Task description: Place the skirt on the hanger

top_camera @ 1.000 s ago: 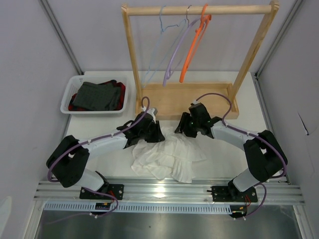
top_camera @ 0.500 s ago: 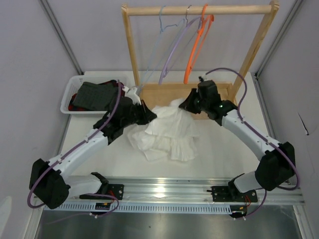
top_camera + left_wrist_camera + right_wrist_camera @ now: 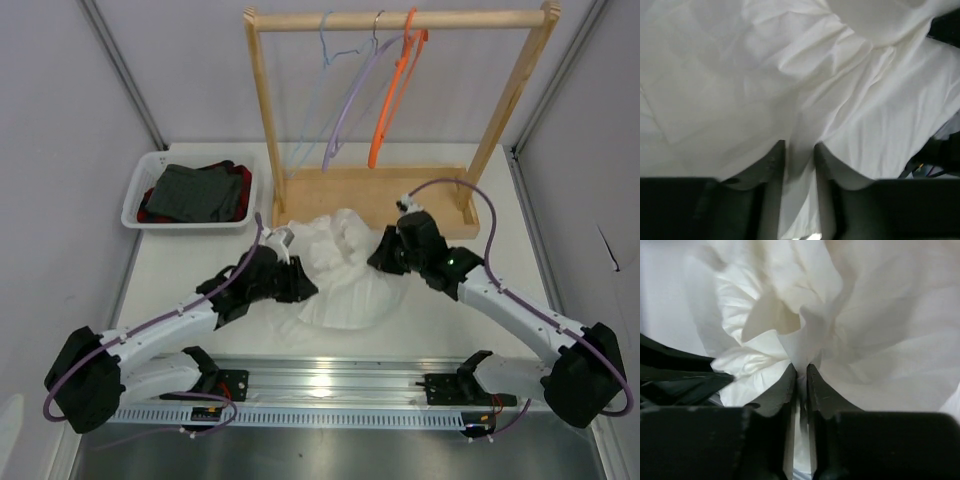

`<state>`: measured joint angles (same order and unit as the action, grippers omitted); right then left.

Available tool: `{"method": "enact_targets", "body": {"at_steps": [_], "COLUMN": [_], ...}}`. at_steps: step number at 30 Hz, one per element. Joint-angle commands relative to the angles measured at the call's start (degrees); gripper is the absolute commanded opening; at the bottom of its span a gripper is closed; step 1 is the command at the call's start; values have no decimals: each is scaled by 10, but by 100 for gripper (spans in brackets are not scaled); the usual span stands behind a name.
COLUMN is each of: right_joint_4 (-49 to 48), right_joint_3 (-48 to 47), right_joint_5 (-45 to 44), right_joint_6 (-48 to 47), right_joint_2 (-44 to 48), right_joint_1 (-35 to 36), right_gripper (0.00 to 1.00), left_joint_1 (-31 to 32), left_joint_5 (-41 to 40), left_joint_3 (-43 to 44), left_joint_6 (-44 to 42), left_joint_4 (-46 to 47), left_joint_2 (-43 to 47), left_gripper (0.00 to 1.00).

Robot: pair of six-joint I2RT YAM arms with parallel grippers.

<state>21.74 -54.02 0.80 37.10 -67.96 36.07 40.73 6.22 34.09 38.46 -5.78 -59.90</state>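
Note:
The white crinkly skirt (image 3: 345, 270) is bunched on the table between my two grippers, in front of the rack base. My left gripper (image 3: 298, 282) is shut on a fold at the skirt's left side; the left wrist view shows the skirt (image 3: 805, 85) pinched between the fingers (image 3: 771, 165). My right gripper (image 3: 385, 252) is shut on the skirt's right side; the right wrist view shows the skirt (image 3: 805, 330) clamped between the fingers (image 3: 816, 390). The orange hanger (image 3: 392, 92) hangs on the wooden rail, behind and above the skirt.
A wooden rack (image 3: 268, 130) with a tray base (image 3: 350, 195) stands at the back. A lilac hanger (image 3: 350, 100) and a pale blue wire hanger (image 3: 318, 95) hang left of the orange one. A white basket (image 3: 140, 190) at back left holds dark grey and red cloth.
Both grippers carried the skirt back toward the rack, then came forward and lower. The skirt now lies more bunched between them. The hangers swung slightly.

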Motion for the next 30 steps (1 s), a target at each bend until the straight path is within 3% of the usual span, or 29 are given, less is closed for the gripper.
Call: {"method": "enact_targets", "body": {"at_steps": [1, 2, 3, 5, 11, 16, 25, 30], "right_joint_4": [-7, -9, -8, 0, 65, 87, 125, 113], "right_joint_3": [94, 112, 137, 152, 145, 112, 89, 109], "right_joint_5": [-58, -67, -93, -119, -163, -201, -214, -196], "right_joint_6": [40, 47, 53, 68, 71, 77, 102, 106], "right_joint_2": [22, 34, 41, 67, 110, 136, 80, 75], "right_joint_1": [30, 53, 64, 90, 97, 95, 74, 65], "right_gripper": [20, 26, 42, 58, 73, 74, 57, 52], "left_joint_1": [25, 27, 28, 28, 28, 28, 39, 40], "left_joint_5": [-20, -21, -27, -31, -44, -29, -92, -127], "left_joint_3": [-68, -79, -80, -70, 14, 95, 307, 384], "left_joint_6": [58, 63, 61, 44, 0, -34, -119, -145], "left_joint_4": [29, 32, 31, 17, -57, -60, -59, -89], "left_joint_2": [2, 14, 23, 54, 91, 12, -252, -331], "left_gripper": [46, 52, 55, 62, 66, 64, 55, 54]}}
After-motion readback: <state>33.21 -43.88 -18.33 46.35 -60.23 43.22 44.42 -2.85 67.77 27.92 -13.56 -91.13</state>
